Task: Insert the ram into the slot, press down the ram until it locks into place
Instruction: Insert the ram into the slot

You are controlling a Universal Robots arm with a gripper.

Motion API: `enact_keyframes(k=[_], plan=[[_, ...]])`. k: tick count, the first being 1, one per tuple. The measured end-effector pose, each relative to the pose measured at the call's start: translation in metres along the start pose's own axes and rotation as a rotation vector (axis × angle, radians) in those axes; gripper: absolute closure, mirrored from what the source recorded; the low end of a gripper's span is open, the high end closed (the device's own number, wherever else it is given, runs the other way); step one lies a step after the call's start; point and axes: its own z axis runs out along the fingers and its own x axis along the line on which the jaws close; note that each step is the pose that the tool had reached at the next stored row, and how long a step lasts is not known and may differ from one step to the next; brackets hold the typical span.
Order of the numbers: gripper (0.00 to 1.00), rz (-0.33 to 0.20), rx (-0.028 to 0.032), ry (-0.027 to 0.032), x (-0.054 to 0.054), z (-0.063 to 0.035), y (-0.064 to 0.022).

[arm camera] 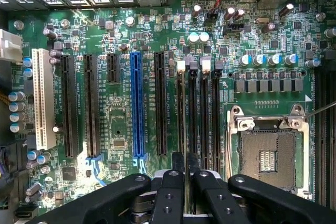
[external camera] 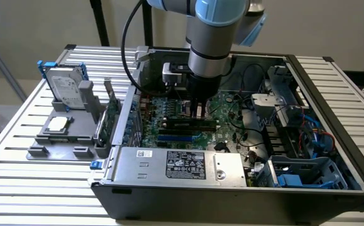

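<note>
Holding the thin ram [arm camera: 185, 190] edge-on, the gripper [arm camera: 185, 156] hangs with jaws clenched on it, apparently just above a black slot [arm camera: 182, 108] near the motherboard's [arm camera: 118, 103] middle. Judged early: ram not yet seated; insertion and locking remain.

Four memory slots [arm camera: 217, 119], one blue socket [arm camera: 137, 103], one white socket [arm camera: 43, 98].
</note>
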Motion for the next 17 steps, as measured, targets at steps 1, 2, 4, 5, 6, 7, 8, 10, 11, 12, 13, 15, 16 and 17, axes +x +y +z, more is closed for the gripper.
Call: enact_keyframes(k=[1,2,4,5,6,7,8,10,11,12,13,15,16,17], plan=[[0.86,-0.001,-0.0002,0.0003,0.000,0.0009,0.0000],[0.86,-0.001,-0.0002,0.0008,0.000,0.0015,0.0000],[0.86,-0.002,-0.0001,0.0006,0.000,0.0021,0.0000],[0.86,-0.003,0.0000,0.0003,0.000,0.0023,-0.0001],[0.86,-0.004,0.0000,0.0001,0.000,0.0024,-0.0001],[0.86,-0.005,0.0000,0.0001,0.000,0.0024,-0.0001],[0.86,-0.007,-0.0001,0.0002,0.000,0.0024,-0.0001],[0.86,-0.009,0.0002,-0.0006,0.000,0.0014,0.0000],[0.86,-0.009,0.0008,-0.0019,-0.001,0.0001,0.0000],[0.86,-0.010,0.0004,-0.0009,-0.001,-0.0028,0.0001],[0.86,-0.010,-0.0002,0.0000,0.000,-0.0059,0.0004],[0.86,-0.011,-0.0002,0.0001,0.000,-0.0087,0.0005],[0.86,-0.012,-0.0002,0.0001,0.000,-0.0094,0.0005],[0.86,-0.012,-0.0002,0.0004,0.000,-0.0100,0.0005]])
